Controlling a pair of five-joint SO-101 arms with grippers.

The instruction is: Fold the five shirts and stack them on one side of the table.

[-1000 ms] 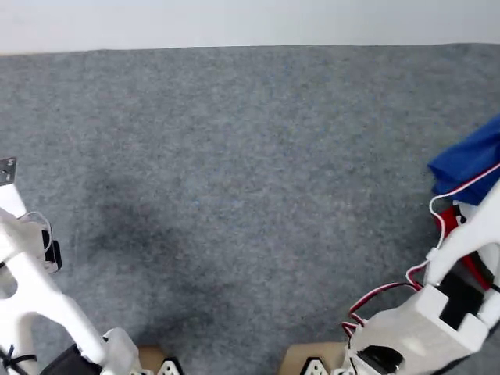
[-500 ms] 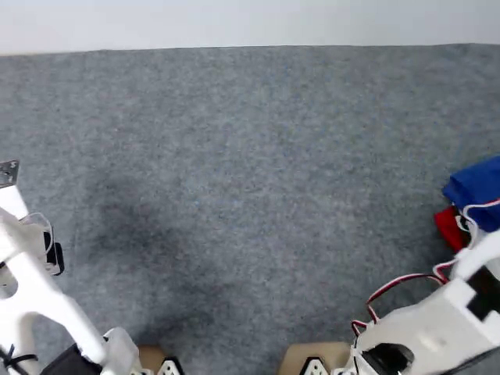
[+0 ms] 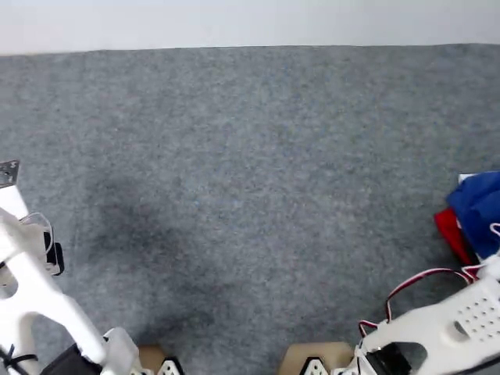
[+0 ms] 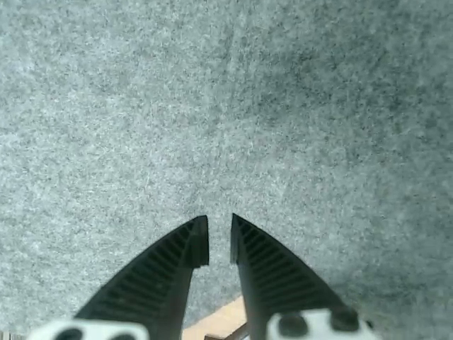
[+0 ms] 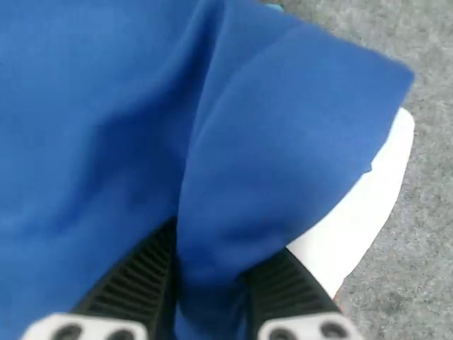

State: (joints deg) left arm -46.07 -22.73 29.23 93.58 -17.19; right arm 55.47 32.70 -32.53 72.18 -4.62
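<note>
Grey felt (image 3: 258, 141) covers the whole table in the high view, bare across its middle and left; the blue shirt (image 3: 478, 205) lies bunched at the right edge, on a red shirt (image 3: 451, 233), with a sliver of white shirt (image 3: 466, 179) at its far side; the right arm (image 3: 449, 328) stands just near of that pile, the left arm (image 3: 31, 293) well apart at the near left, so the next move on the blue shirt falls to the right arm; its long axis cannot be told while it is bunched; against the earlier frames the blue shirt has come nearer and rightward toward the pile, and the right arm has swung right with it, while the left arm has kept still. From the left wrist, the left gripper (image 4: 219, 242) hangs over bare felt, fingers barely parted and holding nothing. From the right wrist, the right gripper (image 5: 212, 249) is pinched on a fold of the blue shirt (image 5: 106, 106), which runs up between the fingers; the white shirt (image 5: 361, 212) shows beneath it, with felt beyond.
</note>
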